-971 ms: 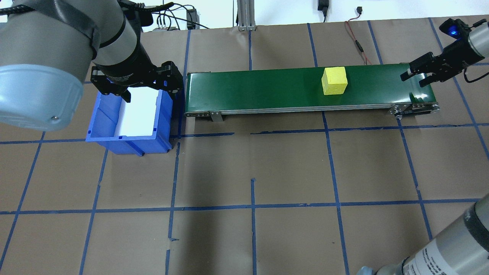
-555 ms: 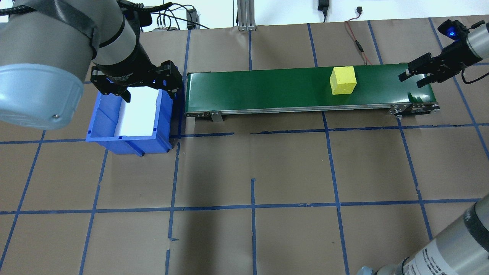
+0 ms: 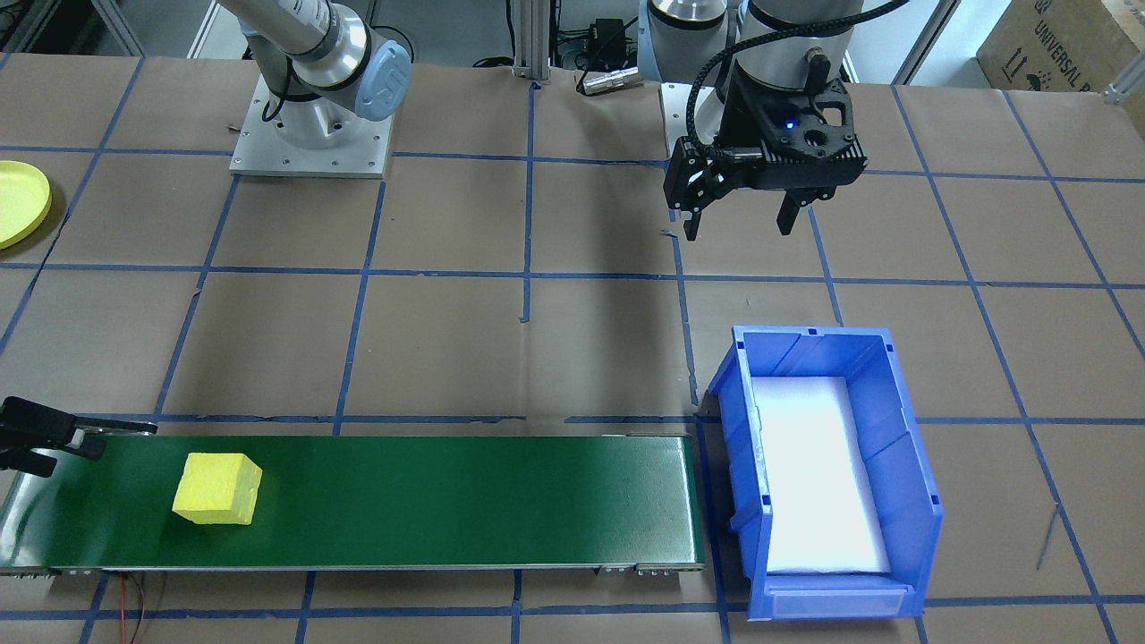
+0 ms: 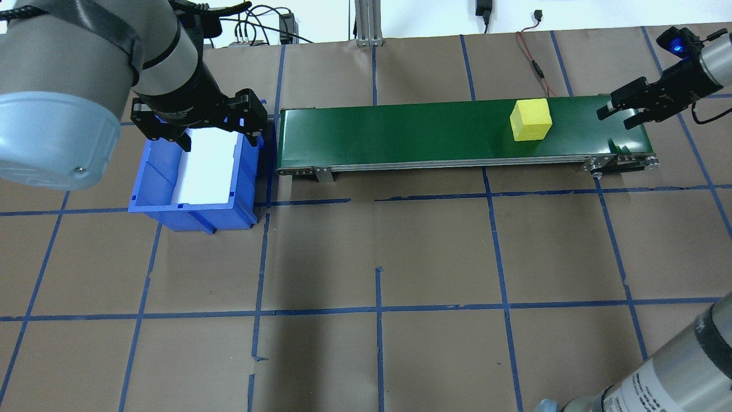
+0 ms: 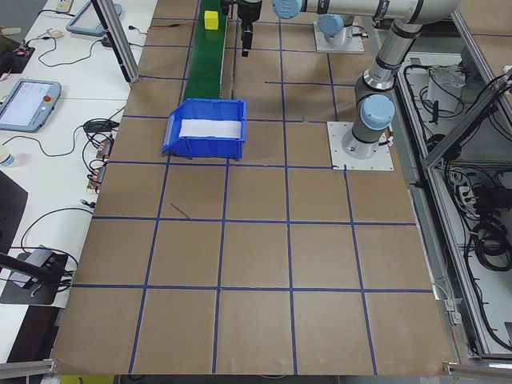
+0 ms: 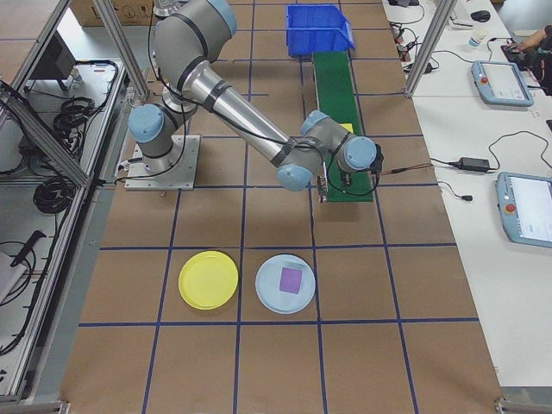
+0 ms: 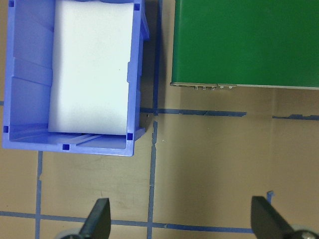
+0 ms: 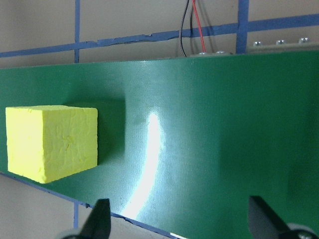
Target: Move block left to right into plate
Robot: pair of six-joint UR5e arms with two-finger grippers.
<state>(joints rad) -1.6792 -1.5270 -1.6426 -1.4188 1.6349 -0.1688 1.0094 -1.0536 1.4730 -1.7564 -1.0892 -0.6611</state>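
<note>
The block (image 4: 530, 119) sits on the green belt (image 4: 400, 131), near its right end, where the right tool (image 4: 619, 114) waits open and empty to catch it. The left tool (image 3: 738, 219) hangs open, empty. The plate (image 6: 208, 279) lies well apart on the desk.

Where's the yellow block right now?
In the overhead view the yellow block sits on the green conveyor belt, toward its right end, a short way from the open right gripper.
</note>
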